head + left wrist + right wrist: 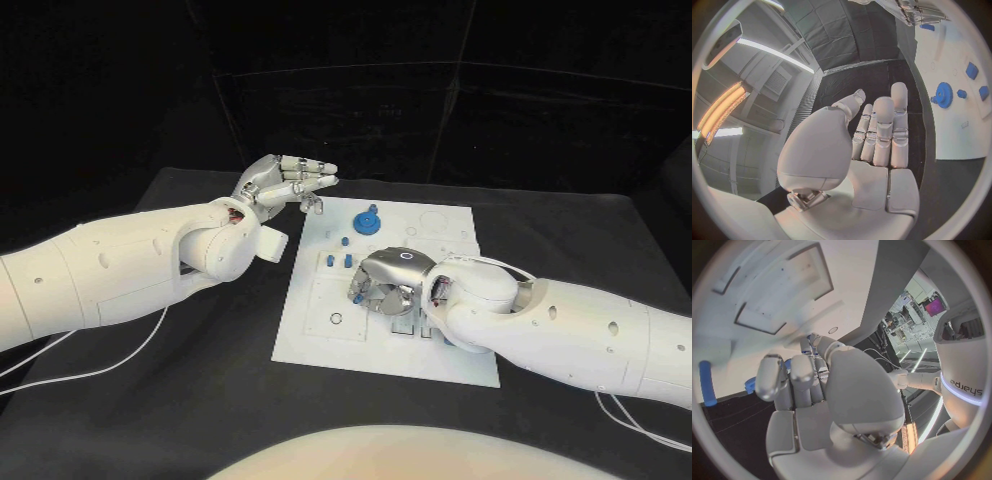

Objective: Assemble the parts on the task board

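Note:
The white task board [326, 318] lies in the middle of the black table. A blue gear [366, 220] stands near its far edge, with small blue parts [339, 260] just in front of it. My right hand [389, 284] is down over the board's middle with its fingers curled in. In the right wrist view a blue part [788, 363] shows between its fingertips and thumb. A blue peg [707, 383] lies apart from them. My left hand [289, 182] is raised off the board's far left corner, fingers stretched out, holding nothing. The left wrist view shows the gear [944, 94] beyond that hand [879, 135].
The board has several shallow recesses [757, 320] near my right hand. Two white cables [87, 372] trail over the table on the left, and two more on the right. Bare black table surrounds the board.

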